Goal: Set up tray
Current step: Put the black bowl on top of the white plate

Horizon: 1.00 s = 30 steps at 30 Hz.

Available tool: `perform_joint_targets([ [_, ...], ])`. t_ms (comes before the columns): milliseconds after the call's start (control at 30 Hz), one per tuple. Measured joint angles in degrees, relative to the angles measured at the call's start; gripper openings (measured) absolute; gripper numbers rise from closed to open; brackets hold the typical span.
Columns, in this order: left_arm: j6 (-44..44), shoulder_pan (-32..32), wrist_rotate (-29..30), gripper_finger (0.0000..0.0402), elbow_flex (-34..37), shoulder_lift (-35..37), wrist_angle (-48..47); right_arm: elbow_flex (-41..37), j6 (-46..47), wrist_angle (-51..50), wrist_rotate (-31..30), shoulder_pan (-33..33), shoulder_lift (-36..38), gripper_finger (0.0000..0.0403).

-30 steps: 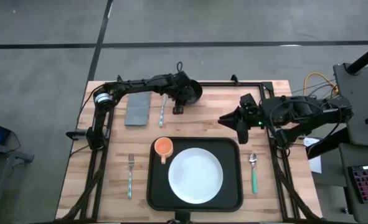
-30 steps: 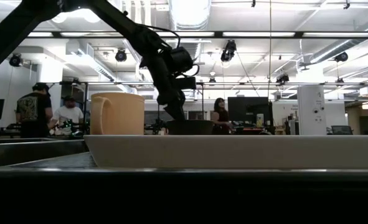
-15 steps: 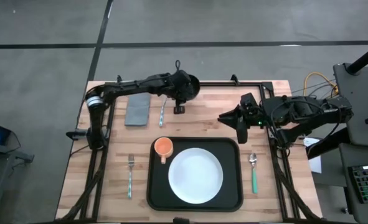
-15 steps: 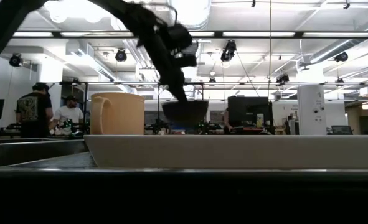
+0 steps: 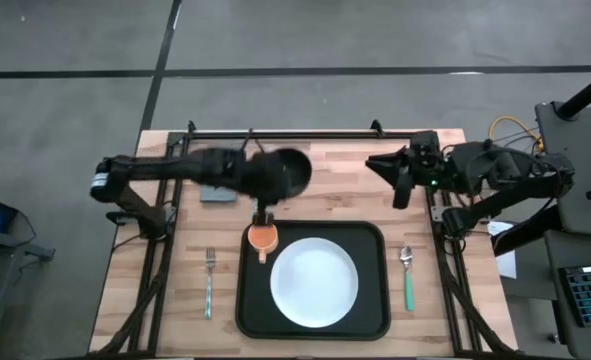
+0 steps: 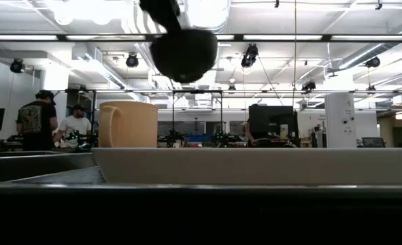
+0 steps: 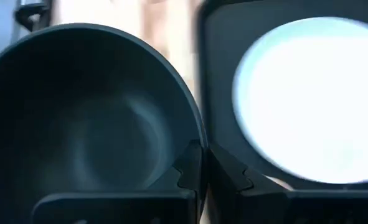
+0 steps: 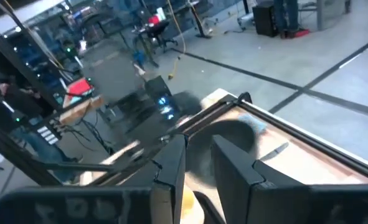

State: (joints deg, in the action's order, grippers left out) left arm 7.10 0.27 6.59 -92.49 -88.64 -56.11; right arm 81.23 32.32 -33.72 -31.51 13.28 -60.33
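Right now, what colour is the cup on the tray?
Orange cup; the high view shows it best.

A grey concrete floor [image 5: 375, 40] crossed by dark lines surrounds the wooden desk [image 5: 315, 170]. Beyond the desk, ceiling lights [image 6: 207, 10] glow over workstations, where two people [image 6: 51, 122] stand.

dark bowl [image 7: 90, 118] in hand [image 7: 203, 167] above tray [image 7: 218, 81]
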Motion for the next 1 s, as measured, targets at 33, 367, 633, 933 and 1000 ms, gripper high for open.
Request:
perform_joint_targets([
  [33,-2.4,-2.2,0.7,0.0000,-0.8,0.0,-0.7,0.0,0.0,0.1,0.0,0.0,0.4,0.0068],
  [367,-13.3,-12.7,1.0,0.0000,-13.3,-12.1,-4.8,0.0,-1.6,0.0,-0.2,0.0,0.9,0.0068],
  [633,-9.8,-16.6,1.0,0.0000,-31.0,-27.7,-11.5,0.0,-3.0,-0.1,-0.1,0.0,-0.6,0.0068],
  [933,-10.7,-20.0,1.8,0.0000,-36.0,-33.0,-11.5,0.0,-2.7,-0.2,0.1,0.1,-0.4,0.0068],
  [1000,-10.7,-20.8,2.1,0.0000,-34.5,-33.0,-10.8,0.0,-3.2,-0.2,0.1,0.1,-0.4,0.0068],
])
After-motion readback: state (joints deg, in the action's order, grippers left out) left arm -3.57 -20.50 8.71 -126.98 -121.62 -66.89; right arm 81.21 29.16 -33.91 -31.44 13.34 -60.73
